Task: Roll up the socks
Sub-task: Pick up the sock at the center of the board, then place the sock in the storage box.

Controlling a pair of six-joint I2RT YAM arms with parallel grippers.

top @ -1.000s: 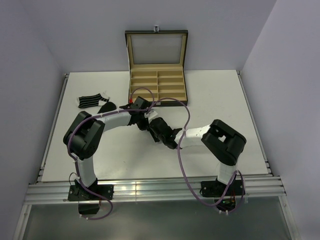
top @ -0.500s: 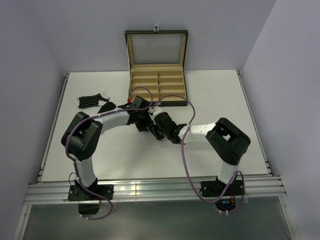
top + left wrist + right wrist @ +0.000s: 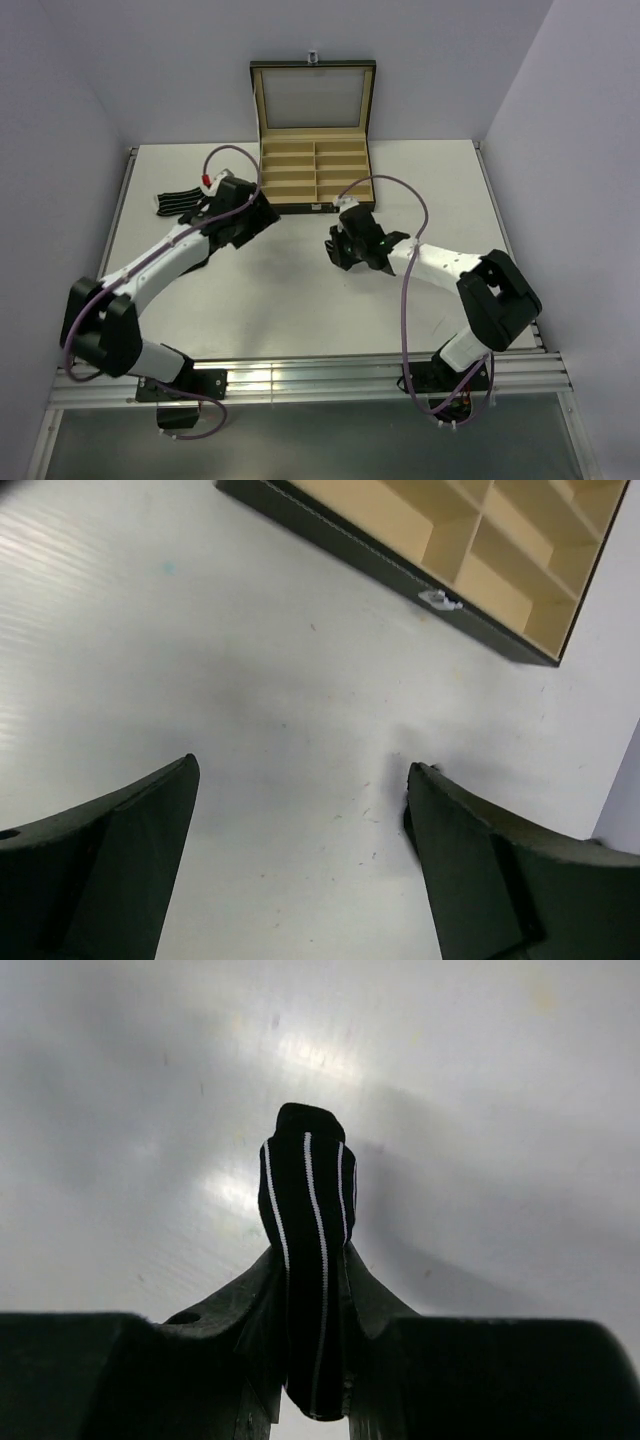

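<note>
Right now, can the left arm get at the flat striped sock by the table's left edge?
Probably yes: the left pincer is open and empty near the striped sock, though facing the box.

Looking down from above and behind, we see the whole table (image 3: 300, 300). Both wrist views hug its surface, the left sharing the box (image 3: 380, 567) front.

Box (image 3: 340, 165): black, tan-lined, at the far middle of the counter (image 3: 300, 310). Lid (image 3: 313, 97) stands open, upright against the back wall. Inside are two columns of long slots. Small metal clasp (image 3: 440, 600) on the front wall. Counter white, faintly scuffed. Metal rails (image 3: 320, 378) run along the near edge.
</note>
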